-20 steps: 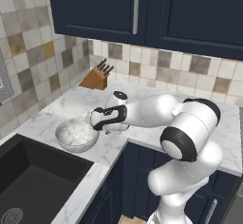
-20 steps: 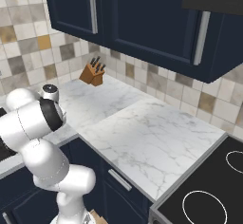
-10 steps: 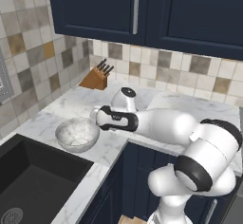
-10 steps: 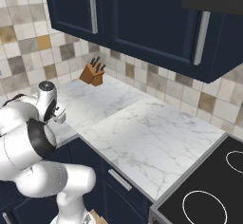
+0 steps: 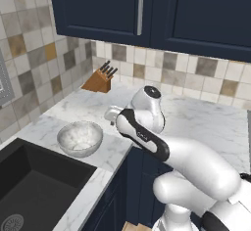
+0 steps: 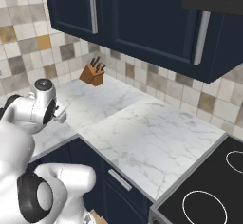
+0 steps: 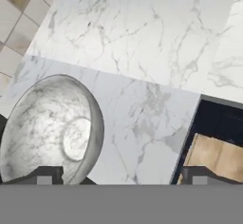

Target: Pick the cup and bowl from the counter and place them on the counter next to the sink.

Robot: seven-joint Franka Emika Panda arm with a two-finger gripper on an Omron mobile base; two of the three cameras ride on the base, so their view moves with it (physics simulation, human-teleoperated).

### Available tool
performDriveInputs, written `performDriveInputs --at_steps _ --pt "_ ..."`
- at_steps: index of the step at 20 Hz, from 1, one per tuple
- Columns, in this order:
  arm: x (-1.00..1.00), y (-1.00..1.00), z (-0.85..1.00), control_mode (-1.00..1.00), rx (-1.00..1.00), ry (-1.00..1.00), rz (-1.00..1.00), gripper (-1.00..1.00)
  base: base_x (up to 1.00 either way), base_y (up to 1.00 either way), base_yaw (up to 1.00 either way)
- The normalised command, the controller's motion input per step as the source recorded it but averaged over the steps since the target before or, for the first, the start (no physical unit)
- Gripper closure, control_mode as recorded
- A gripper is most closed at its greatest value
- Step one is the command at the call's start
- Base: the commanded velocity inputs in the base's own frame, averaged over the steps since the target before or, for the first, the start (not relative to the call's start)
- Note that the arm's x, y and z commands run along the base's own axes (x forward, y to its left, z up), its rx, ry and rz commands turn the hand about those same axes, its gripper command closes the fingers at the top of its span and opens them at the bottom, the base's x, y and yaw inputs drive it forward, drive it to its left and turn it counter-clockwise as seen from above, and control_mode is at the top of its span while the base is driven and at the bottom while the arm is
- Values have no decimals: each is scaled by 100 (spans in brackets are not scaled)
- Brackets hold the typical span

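Bowl [image 5: 80, 138]: lower left of the left base view, resting on the counter [image 5: 206, 122] just beside the sink [image 5: 34, 186], freshly let go. Gripper [image 7: 118, 176]: fingers now spread wide, empty, drawn back from the bowl. Bowl placement looks finished; cup unaccounted for.

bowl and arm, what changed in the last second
The end effector let go of the bowl and opened wide, then drew back from it toward the robot's side of the counter. The bowl stayed where it was, upright beside the sink. The knife block did not move.
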Motion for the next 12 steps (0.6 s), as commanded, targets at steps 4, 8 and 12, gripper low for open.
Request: performDriveInputs --at_steps 4,8,12 --pt "-55 -51 69 -100 -7 8 2 -100 0 0 0" --pt "-71 -62 52 -100 -10 3 0 -100 0 0 0" --pt "-76 -62 47 -100 -10 2 1 -100 0 0 0"
